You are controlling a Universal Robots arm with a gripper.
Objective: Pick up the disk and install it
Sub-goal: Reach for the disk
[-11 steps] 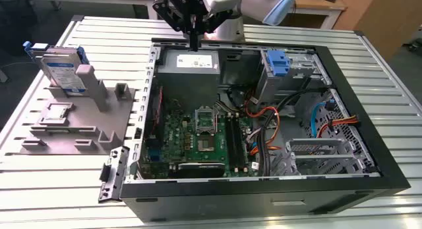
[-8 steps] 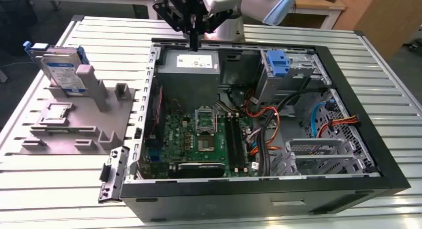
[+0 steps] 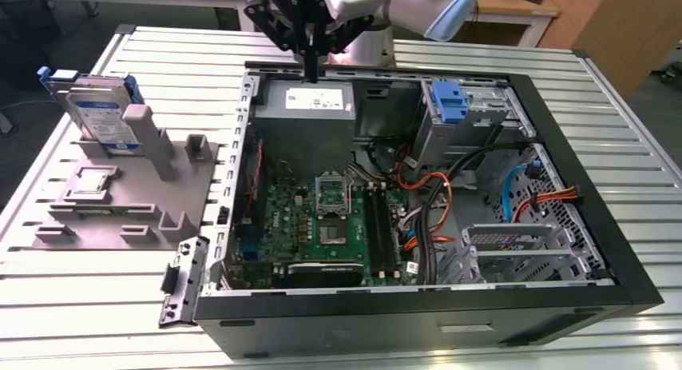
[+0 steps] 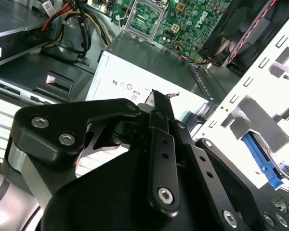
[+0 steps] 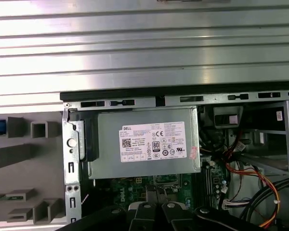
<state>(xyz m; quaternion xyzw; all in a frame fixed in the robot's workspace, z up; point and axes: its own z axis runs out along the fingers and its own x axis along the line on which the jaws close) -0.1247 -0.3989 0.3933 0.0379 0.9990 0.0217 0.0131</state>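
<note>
A ribbed metal bench carries an open computer case. The gripper hangs over the grey power-supply box, its fingers pressed together and holding nothing. The disk stands upright in a grey fixture near the bench's far corner, at the exterior view's left.

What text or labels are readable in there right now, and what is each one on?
On the power-supply box: a white label with rows of print and marks, too small to quote reliably.
On the disk: a white-and-blue label, print too small to read.
On the motherboard: white lettering, too small to read.
Nothing here can be quoted with confidence.
</note>
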